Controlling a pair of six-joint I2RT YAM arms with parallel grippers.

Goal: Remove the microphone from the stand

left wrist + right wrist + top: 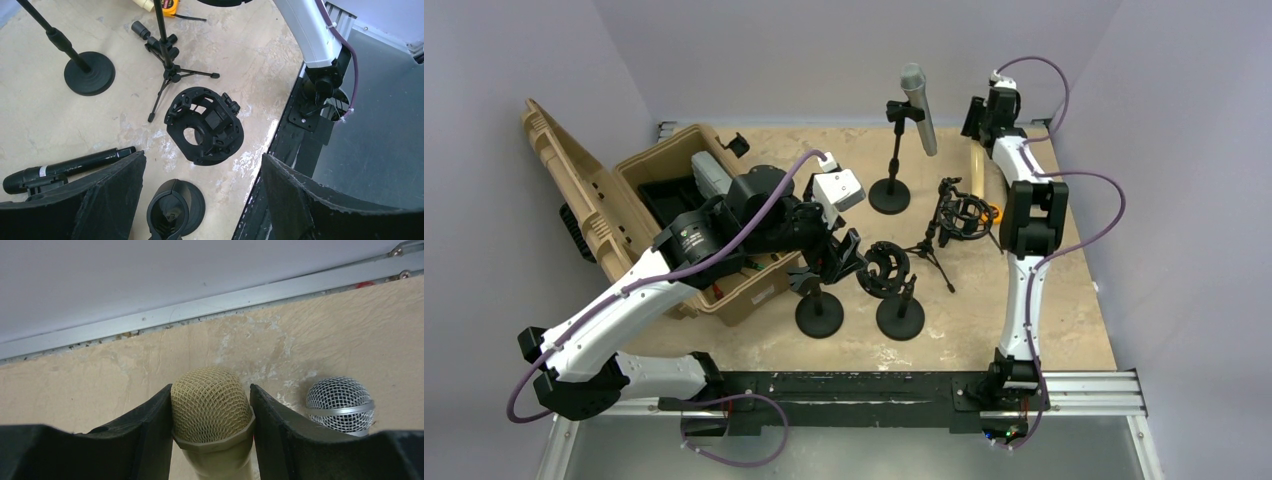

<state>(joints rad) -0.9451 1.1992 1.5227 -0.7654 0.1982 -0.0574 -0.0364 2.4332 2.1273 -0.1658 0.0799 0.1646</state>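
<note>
Beige table (1044, 300): open tan plastic hard case (639, 215) at its left edge. My left gripper (202, 165) hangs spread wide with nothing in it; my right gripper (210, 390), at the far right corner, is clamped on a cream mesh-headed microphone (211, 412). The black round-base stand (890, 195) by the far edge holds the silver-headed grey microphone (920, 108) in its clip.

Pale lavender walls (824, 50) on three sides; scuffed beige tabletop (1064, 300); metal rail (1094, 385) nearside
</note>
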